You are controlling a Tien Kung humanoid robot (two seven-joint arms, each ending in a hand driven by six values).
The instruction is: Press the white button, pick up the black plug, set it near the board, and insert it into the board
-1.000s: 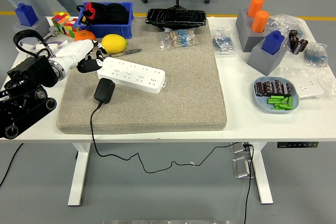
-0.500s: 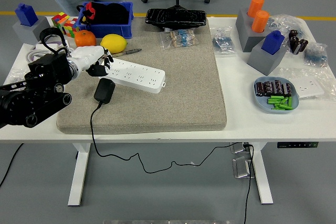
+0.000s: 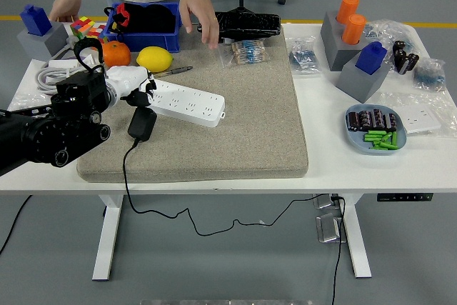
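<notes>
A white power strip (image 3: 184, 102) lies slanted on the grey mat (image 3: 214, 133), its left end toward my hand. The black plug (image 3: 142, 124) rests on the mat just below that end, with its cable trailing off the table's front edge. My left hand (image 3: 140, 91), white with curled fingers, hovers at the strip's left end, right above the plug; it holds nothing that I can see. The right arm is out of view.
A person stands at the far side, one hand (image 3: 200, 19) hanging over the mat's back edge, the other near a coloured cube (image 3: 84, 28). An orange (image 3: 116, 53), lemon (image 3: 156, 58), pen (image 3: 171, 71) and blue bin (image 3: 143, 28) crowd the back left. Grey blocks and a parts tray (image 3: 375, 130) stand right.
My left arm has come down a little, lowering the hand at the strip's left end. The person has stepped in and lowered a hand over the mat's back.
</notes>
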